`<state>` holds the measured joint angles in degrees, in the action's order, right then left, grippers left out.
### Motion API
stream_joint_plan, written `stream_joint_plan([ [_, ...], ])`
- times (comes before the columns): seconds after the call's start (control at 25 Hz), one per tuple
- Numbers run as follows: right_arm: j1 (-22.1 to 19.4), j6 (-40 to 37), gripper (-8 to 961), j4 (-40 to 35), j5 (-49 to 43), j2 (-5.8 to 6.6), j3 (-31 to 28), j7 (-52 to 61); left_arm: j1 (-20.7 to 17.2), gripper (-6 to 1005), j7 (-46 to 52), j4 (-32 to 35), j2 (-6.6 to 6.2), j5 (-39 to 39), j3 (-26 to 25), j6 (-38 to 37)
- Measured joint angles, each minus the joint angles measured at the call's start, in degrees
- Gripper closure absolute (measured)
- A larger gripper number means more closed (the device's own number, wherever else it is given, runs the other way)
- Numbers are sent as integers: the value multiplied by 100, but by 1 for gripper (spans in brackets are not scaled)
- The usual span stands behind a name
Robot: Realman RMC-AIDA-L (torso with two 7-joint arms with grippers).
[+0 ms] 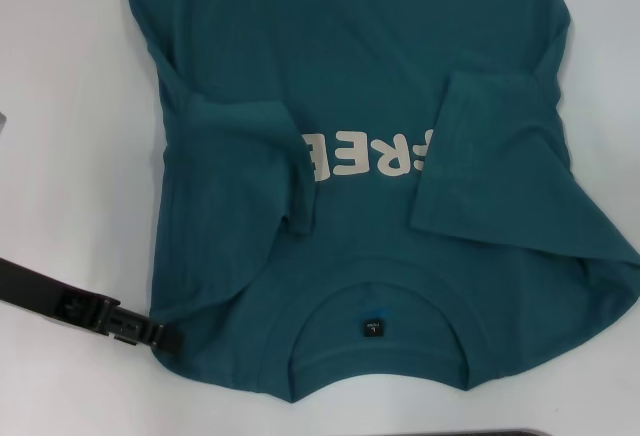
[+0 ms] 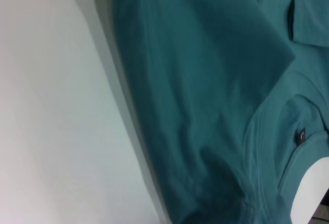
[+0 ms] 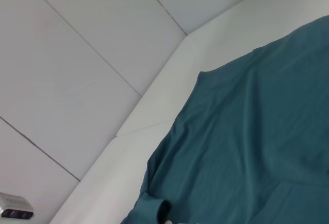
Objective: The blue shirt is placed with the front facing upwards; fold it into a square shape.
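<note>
The blue shirt point(image 1: 350, 86) lies flat on the white table with its collar nearest me and the cream letters partly covered. Both sleeves are folded inward over the chest, one point(image 1: 250, 156) on the left and one point(image 1: 480, 156) on the right. A small black neck label point(image 1: 371, 327) shows inside the collar, and it shows again point(image 2: 301, 137) in the left wrist view. My left gripper point(image 1: 160, 335) reaches in low from the left and its tip meets the shirt's shoulder edge. The right wrist view shows the shirt's cloth point(image 3: 247, 147) from close by.
Bare white table point(image 1: 70, 156) lies left of the shirt and in front of the collar. A white panelled wall point(image 3: 77, 54) rises behind the table edge in the right wrist view. A dark strip point(image 1: 500, 433) shows at the bottom edge of the head view.
</note>
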<state>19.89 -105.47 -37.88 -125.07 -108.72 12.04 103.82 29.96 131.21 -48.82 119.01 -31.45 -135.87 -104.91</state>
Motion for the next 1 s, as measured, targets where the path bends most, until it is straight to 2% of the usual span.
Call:
stream_joint_plan([
  [1.0,-4,-5,39,0,0,27,1,41,325,223,11,-26,198,8,114,-45],
])
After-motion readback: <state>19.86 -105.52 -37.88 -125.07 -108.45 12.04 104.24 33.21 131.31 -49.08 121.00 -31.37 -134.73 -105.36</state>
